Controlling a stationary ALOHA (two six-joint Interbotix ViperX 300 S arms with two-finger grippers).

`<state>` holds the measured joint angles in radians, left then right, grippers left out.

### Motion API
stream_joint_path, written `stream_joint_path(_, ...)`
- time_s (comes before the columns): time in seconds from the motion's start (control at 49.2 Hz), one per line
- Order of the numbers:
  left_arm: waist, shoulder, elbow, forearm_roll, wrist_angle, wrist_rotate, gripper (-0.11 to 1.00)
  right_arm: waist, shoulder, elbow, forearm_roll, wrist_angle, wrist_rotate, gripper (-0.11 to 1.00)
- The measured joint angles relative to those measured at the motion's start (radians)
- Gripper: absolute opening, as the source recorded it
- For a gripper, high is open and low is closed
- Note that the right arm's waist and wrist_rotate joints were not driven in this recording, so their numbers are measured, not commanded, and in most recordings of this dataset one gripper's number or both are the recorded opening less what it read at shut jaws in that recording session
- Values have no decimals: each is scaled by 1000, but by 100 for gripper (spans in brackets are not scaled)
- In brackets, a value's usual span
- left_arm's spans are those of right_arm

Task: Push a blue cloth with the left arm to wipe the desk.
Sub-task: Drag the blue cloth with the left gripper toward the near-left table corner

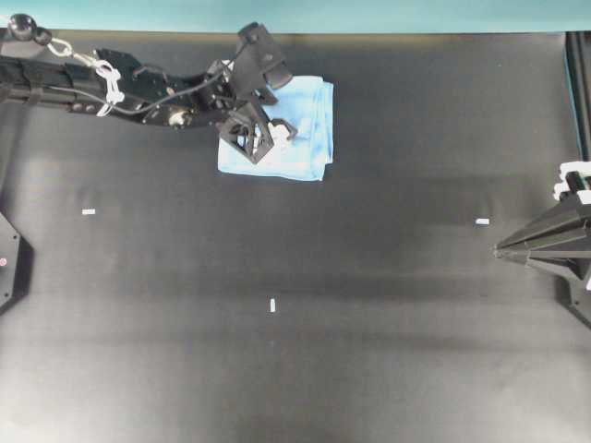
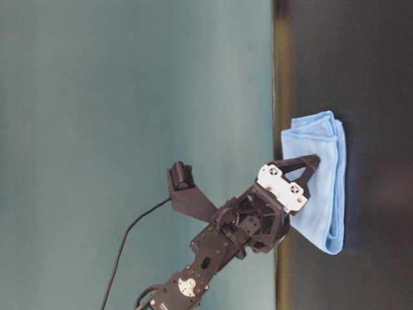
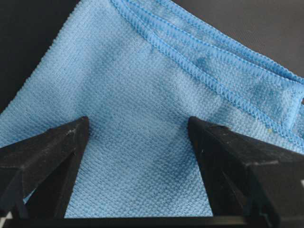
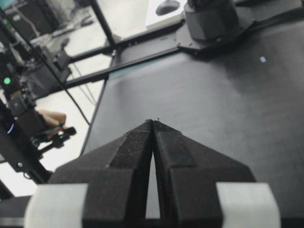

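The light blue folded cloth (image 1: 303, 138) lies on the black desk (image 1: 351, 351) near the far edge, its layered hems on the right side. The left arm (image 1: 138, 88) reaches in from the left, and its gripper (image 1: 259, 138) points down onto the cloth's left half. In the left wrist view the cloth (image 3: 142, 80) fills the frame. The left gripper (image 3: 137, 126) is open, its two fingertips (image 3: 57, 142) set apart on the fabric, gripping nothing. In the table-level view the gripper (image 2: 308, 163) rests against the cloth (image 2: 322, 194). The right gripper (image 1: 499, 249) is shut and empty at the right edge, also in its wrist view (image 4: 153, 121).
A teal strip (image 1: 295, 14) runs along the desk's far edge, just beyond the cloth. Small white tape marks sit at left (image 1: 89, 211), centre (image 1: 272, 305) and right (image 1: 482, 221). A black frame rail (image 1: 580, 92) stands at the far right.
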<state>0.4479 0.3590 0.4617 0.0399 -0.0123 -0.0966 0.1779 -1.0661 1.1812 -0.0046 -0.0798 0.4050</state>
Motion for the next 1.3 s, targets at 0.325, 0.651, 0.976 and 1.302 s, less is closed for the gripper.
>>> stream_joint_path(0.325,-55,-48,91,-2,-8,2,83,0,0,2,0,0,-2,0)
stream_joint_path(0.651,-150,-150,261,0,-40,-5,83,0,-2,2,0,2,0,0)
stream_joint_path(0.976,-341,-244,402,0,-44,-31,83,0,-5,2,0,0,-2,0)
stream_joint_path(1.302,-551,-276,456,3,-46,-92,83,0,-6,2,0,0,-2,0)
